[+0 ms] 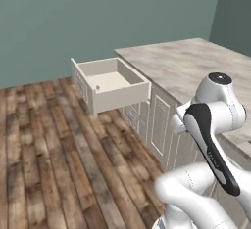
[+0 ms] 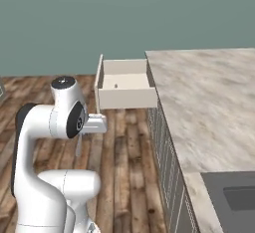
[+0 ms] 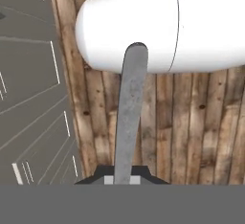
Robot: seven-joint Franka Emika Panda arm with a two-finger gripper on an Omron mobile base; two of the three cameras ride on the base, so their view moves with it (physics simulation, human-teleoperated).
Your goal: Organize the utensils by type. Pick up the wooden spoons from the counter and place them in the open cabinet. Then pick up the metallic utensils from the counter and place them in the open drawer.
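One grey metal utensil (image 3: 128, 117) sits clamped in the closed gripper (image 3: 122, 179), with one open drawer (image 1: 112, 82) ahead.

Kitchen surroundings: floor, wall and sink.
A brown wood-plank floor (image 1: 54, 154) spreads across the left and near side, up to a plain teal wall (image 2: 124, 18) at the far end; a dark grey sink (image 2: 236, 197) sits at the near right.

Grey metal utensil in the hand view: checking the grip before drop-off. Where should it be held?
At one end, coming end-on, jaws across its narrow width, as the gripper does now: the grey metal utensil is a slim flat strip.
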